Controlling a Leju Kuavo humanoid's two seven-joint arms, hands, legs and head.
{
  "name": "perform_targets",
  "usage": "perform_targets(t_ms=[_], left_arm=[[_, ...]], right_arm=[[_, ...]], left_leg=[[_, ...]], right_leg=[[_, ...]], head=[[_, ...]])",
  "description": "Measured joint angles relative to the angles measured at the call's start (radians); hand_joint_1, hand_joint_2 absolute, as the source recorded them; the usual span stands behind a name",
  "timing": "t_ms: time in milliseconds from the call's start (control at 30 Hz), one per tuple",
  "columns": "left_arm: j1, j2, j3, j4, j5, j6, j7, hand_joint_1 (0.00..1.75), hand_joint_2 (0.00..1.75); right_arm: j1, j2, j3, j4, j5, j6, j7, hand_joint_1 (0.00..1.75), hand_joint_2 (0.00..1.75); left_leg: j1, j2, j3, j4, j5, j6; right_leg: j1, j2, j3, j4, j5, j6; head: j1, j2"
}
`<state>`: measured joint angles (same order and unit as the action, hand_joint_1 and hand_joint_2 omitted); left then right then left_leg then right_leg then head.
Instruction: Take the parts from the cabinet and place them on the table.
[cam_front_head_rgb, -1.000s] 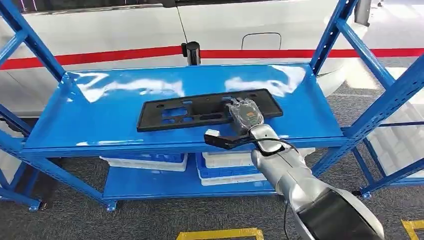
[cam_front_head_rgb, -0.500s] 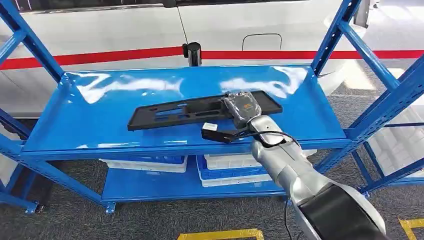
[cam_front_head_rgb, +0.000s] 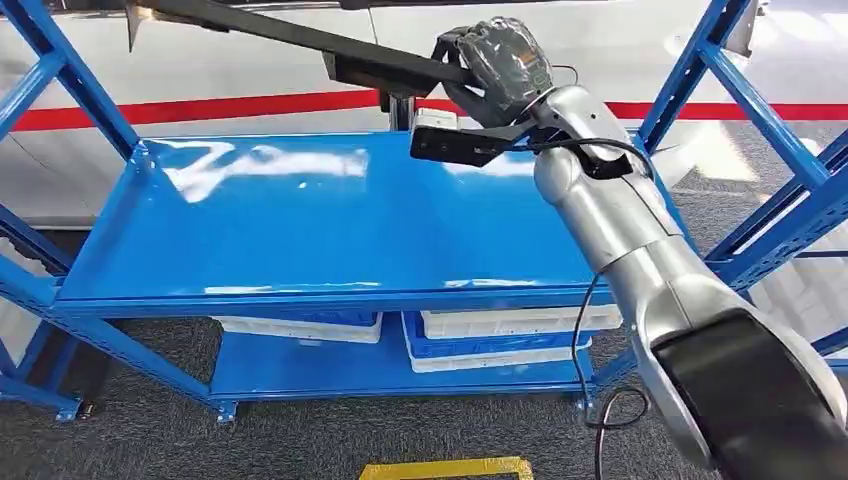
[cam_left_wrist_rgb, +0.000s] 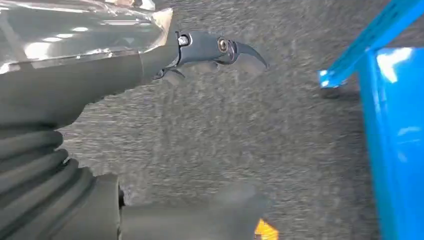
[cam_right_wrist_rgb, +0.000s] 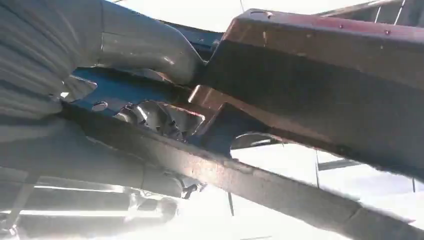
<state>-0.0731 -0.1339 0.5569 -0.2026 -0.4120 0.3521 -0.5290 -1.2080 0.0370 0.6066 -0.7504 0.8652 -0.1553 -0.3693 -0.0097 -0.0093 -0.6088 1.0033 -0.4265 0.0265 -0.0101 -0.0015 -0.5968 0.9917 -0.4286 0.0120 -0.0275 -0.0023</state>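
A: Head view — our right hand (cam_front_head_rgb: 497, 62) grips the black part (cam_front_head_rgb: 300, 38) near one end, high above the shelf's (cam_front_head_rgb: 330, 220) back edge, clearing the uprights, we judge.

B: Left wrist — left hand (cam_left_wrist_rgb: 200, 50) hangs empty, fingers loosely apart. Right wrist — thumb (cam_right_wrist_rgb: 145, 45) clamps the part.

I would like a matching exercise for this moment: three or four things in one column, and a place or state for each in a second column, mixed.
Things:
1. black part
2. right hand
3. white bins
4. left hand

Places or states:
A. on the lower shelf
B. hangs over grey floor, holding nothing
C. lifted above the blue shelf
D. grips the part's end

Pairs: 1-C, 2-D, 3-A, 4-B
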Motion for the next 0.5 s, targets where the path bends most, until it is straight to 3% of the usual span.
perform_targets(t_ms=[100, 367, 400, 433, 467, 500], left_arm=[[-0.001, 0.002, -0.002, 0.000, -0.027, -0.002, 0.046, 0.00, 1.75], [-0.001, 0.007, -0.020, 0.000, -0.003, -0.019, 0.074, 0.00, 1.75], [-0.002, 0.010, -0.023, 0.000, -0.003, -0.019, 0.077, 0.00, 1.75], [-0.001, 0.011, -0.025, 0.000, -0.003, -0.022, 0.077, 0.00, 1.75], [-0.001, 0.012, -0.028, 0.000, -0.004, -0.026, 0.079, 0.00, 1.75], [-0.001, 0.011, -0.031, 0.000, -0.007, -0.027, 0.079, 0.00, 1.75]], right_arm=[[0.015, -0.014, 0.011, -0.008, -0.010, -0.024, 0.000, 1.62, 1.75], [0.053, -0.043, 0.026, -0.009, -0.042, -0.046, -0.019, 1.62, 1.75], [0.055, -0.043, 0.028, -0.009, -0.044, -0.046, -0.020, 1.62, 1.75], [0.056, -0.044, 0.029, -0.010, -0.050, -0.045, -0.022, 1.62, 1.75], [0.059, -0.046, 0.029, -0.014, -0.058, -0.043, -0.023, 1.62, 1.75], [0.059, -0.052, 0.029, -0.015, -0.063, -0.042, -0.026, 1.62, 1.75]], left_leg=[[0.000, 0.000, 0.000, 0.000, 0.000, 0.000], [0.003, 0.001, 0.000, 0.000, 0.000, 0.000], [-0.001, 0.001, -0.003, 0.007, -0.005, 0.010], [0.002, 0.000, 0.000, 0.001, 0.003, 0.022], [0.005, 0.002, 0.013, -0.020, 0.014, 0.031], [0.017, 0.008, 0.023, -0.039, 0.025, 0.033]], right_leg=[[0.000, 0.000, 0.000, 0.000, 0.000, 0.000], [0.000, 0.000, 0.000, 0.000, 0.001, 0.001], [-0.018, 0.000, 0.004, -0.010, 0.006, 0.010], [-0.017, 0.000, 0.008, -0.014, 0.013, 0.025], [-0.010, 0.002, 0.012, -0.024, 0.015, 0.029], [-0.008, 0.002, 0.005, -0.010, -0.001, 0.025]], head=[[0.000, 0.000], [0.000, 0.000], [-0.001, 0.000], [-0.003, 0.000], [-0.002, 0.000], [0.002, 0.000]])
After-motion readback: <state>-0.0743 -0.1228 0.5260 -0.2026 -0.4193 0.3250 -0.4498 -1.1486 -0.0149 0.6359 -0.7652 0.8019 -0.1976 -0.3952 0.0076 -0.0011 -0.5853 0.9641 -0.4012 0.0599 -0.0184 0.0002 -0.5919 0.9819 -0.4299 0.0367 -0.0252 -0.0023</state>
